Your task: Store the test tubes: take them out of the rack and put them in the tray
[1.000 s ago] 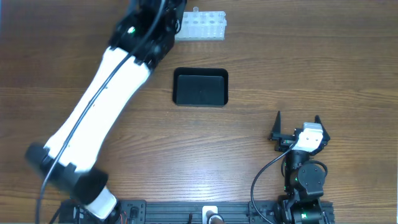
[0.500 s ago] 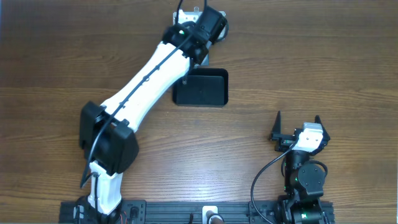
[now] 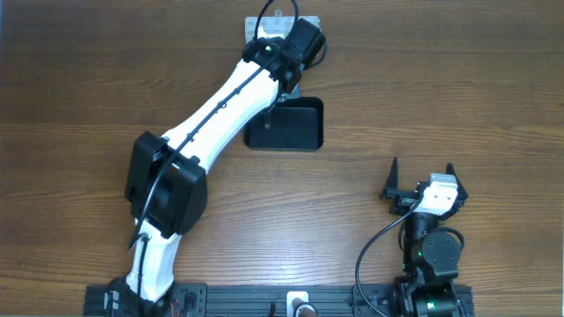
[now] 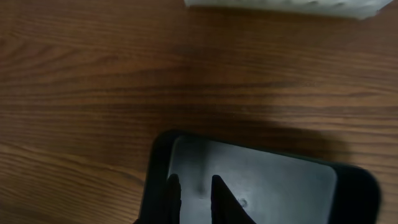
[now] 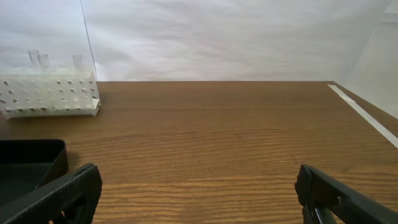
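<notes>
Jaws of the left gripper (image 4: 194,190) stood close together low over the tray (image 4: 280,186), just inside one of its corners. Whether a clear tube was pinched between them could not be told. At least three test tubes (image 5: 38,59) stood upright in the white rack (image 5: 50,96), which lay just beyond the tray on the side away from the arm bases.

The step in hand looked like a set-down into the tray. Done well, it called for moving in from the corner toward the tray's middle so that the wall caught nothing. Next came sinking until a tube would nearly touch the tray floor and tipping it toward flat. Only then should the jaws part, slowly, since a round tube would likely roll or bounce if dropped.

On the tray's other side, toward the arm bases and well apart from it, the right gripper (image 5: 198,180) rested with its jaws spread wide and holding nothing.

A wood-grain bench (image 3: 458,79) carried everything. A pale strip of tape (image 5: 364,115) ran along it far from the tray, and a plain white backdrop (image 5: 217,37) closed off the room beyond the rack.
</notes>
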Robot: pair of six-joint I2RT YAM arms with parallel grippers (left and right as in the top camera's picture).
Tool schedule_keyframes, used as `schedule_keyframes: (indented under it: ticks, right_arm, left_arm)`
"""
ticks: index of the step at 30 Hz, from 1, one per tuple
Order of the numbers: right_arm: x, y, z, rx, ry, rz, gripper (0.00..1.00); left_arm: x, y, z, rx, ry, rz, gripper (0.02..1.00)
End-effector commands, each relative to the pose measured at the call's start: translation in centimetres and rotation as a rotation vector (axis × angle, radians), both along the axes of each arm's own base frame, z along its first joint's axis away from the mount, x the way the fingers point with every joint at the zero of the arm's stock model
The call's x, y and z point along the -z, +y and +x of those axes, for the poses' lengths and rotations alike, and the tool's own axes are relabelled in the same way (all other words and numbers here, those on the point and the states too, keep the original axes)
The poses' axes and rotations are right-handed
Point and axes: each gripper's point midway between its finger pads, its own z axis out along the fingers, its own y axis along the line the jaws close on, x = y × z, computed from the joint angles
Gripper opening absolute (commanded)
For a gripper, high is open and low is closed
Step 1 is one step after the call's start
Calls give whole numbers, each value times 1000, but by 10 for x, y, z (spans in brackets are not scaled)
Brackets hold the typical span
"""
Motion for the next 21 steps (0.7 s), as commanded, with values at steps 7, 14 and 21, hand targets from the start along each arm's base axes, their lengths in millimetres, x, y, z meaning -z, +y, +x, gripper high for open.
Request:
schedule_keyframes:
  ticks: [7, 14, 21]
  right_arm:
    - [2, -1, 0, 7, -2, -1, 991]
    - [1, -1, 0, 7, -2, 0, 993]
    - [2, -1, 0, 7, -2, -1, 993]
  left_arm:
    - [46, 7, 1, -26, 94, 24, 88]
    - [54, 7, 0, -10, 116, 31, 99]
    - [58, 12, -3, -13, 145, 38, 104]
